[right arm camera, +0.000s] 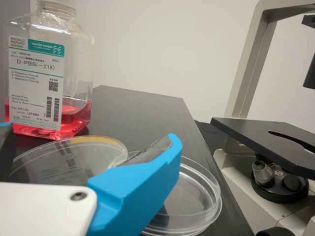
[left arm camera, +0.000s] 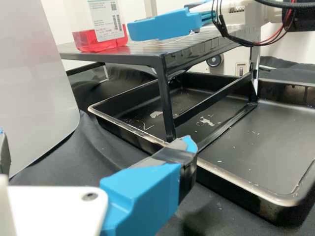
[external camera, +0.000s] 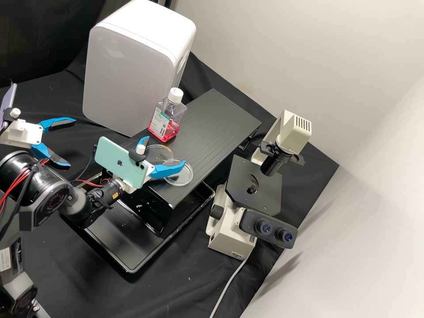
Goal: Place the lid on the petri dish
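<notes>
My right gripper (external camera: pixel 162 153) is over the near end of the black raised platform (external camera: pixel 212 128), shut on a clear round lid (external camera: pixel 157 151) held between its blue fingers. In the right wrist view the lid (right arm camera: pixel 64 162) is tilted, its far edge raised, and it overlaps the rim of the open petri dish (right arm camera: pixel 192 196). The dish (external camera: pixel 180 173) lies flat on the platform at its near corner, just right of the lid. My left gripper (external camera: pixel 55 141) is open and holds nothing, well off to the left over the black cloth; one of its fingers (left arm camera: pixel 147 191) faces the tray.
A flask of pink liquid (external camera: pixel 164 117) stands on the platform behind the dish. A large white box (external camera: pixel 132 62) sits at the back left. A microscope (external camera: pixel 260 185) stands to the right. The platform stands in a black tray (external camera: pixel 132 247).
</notes>
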